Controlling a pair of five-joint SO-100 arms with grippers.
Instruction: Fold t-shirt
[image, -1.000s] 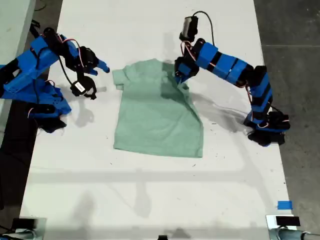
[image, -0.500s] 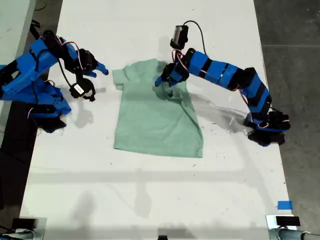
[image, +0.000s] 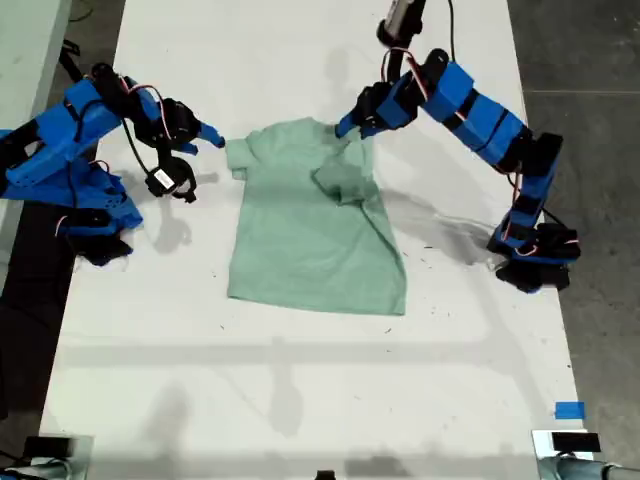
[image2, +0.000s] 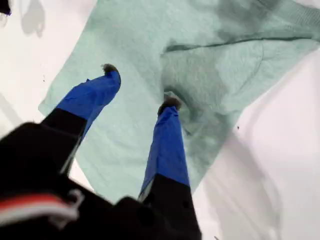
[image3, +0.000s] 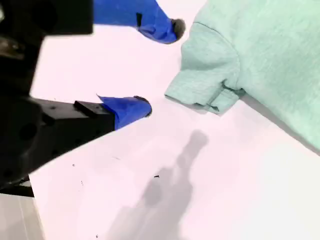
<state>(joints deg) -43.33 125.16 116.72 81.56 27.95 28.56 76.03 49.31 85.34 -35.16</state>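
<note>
T-shirt (image: 315, 230) is laid flat on the white desk (image: 300, 400), between the two arms, collar toward the exterior view's top. One sleeve (image: 345, 182), on the exterior view's right, is folded inward onto the chest; the other sleeve (image3: 205, 75) is spread on the desk. My first gripper (image2: 140, 85) is held above the shirt near the folded sleeve, jaws parted wide, nothing between them. My second gripper (image3: 160, 67) is positioned just beside the spread sleeve, over bare desk, jaws wide apart and empty; no contact with the cloth is seen. A blue tape mark (image: 568, 410) is seen at the exterior view's lower right.
</note>
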